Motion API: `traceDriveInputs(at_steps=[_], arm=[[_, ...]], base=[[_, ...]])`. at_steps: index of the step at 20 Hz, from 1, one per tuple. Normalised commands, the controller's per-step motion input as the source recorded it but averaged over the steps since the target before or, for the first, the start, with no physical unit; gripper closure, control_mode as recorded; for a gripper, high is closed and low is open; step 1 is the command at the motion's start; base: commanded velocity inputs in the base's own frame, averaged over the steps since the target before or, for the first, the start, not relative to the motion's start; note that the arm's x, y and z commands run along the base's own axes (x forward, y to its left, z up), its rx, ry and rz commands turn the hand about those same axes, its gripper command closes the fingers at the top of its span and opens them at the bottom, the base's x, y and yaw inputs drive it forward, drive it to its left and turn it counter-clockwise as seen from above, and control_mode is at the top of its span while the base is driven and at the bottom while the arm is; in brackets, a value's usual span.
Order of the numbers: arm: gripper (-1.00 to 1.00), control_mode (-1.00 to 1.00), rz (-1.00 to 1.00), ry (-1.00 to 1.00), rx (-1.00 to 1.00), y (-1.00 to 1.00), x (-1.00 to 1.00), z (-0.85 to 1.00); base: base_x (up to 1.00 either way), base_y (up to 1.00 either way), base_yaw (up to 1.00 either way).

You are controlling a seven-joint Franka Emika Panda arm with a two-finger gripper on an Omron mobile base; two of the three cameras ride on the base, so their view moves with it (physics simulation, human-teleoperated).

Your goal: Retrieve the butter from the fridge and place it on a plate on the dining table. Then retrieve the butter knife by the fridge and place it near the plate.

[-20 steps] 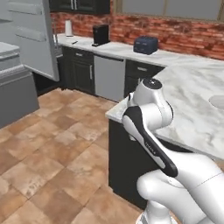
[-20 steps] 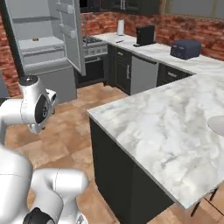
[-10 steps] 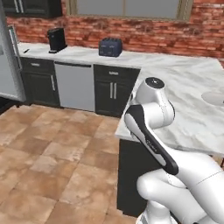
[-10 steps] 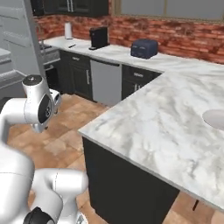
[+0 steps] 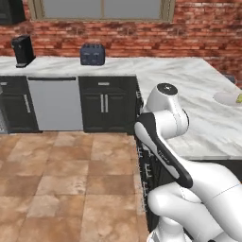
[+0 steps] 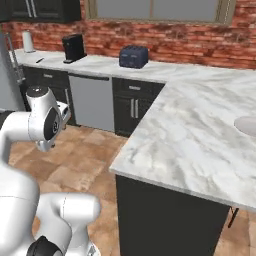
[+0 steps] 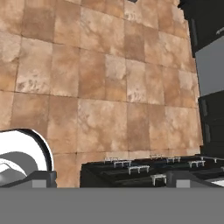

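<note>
One butter stick seems to rest on the plate at three o'clock. The view has swung off the fridge. The gripper gapes empty, so the knife is likely next.

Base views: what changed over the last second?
The base turned, so both views panned: the open grey steel fridge slid out of frame, and the dark blue toaster came toward centre. The pale round plate on the marble slab stayed in view. Arm posture unchanged; nothing grasped or released.

Dark toaster and coffee maker on counter
</note>
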Motion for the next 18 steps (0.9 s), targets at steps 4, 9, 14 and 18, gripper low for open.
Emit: traceDriveInputs(at_steps=[4,9,14,18], arm=[[-1.0,1.0,0.0,0.0,0.0,0.0,0.0,0.0],[-1.0,1.0,0.0,0.0,0.0,0.0,0.0,0.0],[-1.0,1.0,0.0,0.0,0.0,0.0,0.0,0.0],[-1.0,1.0,0.0,0.0,0.0,0.0,0.0,0.0]], base=[[0.67,1.0,-0.51],[0.98,1.0,-0.49],[1.0,1.0,-0.44],[1.0,0.61,-0.17]])
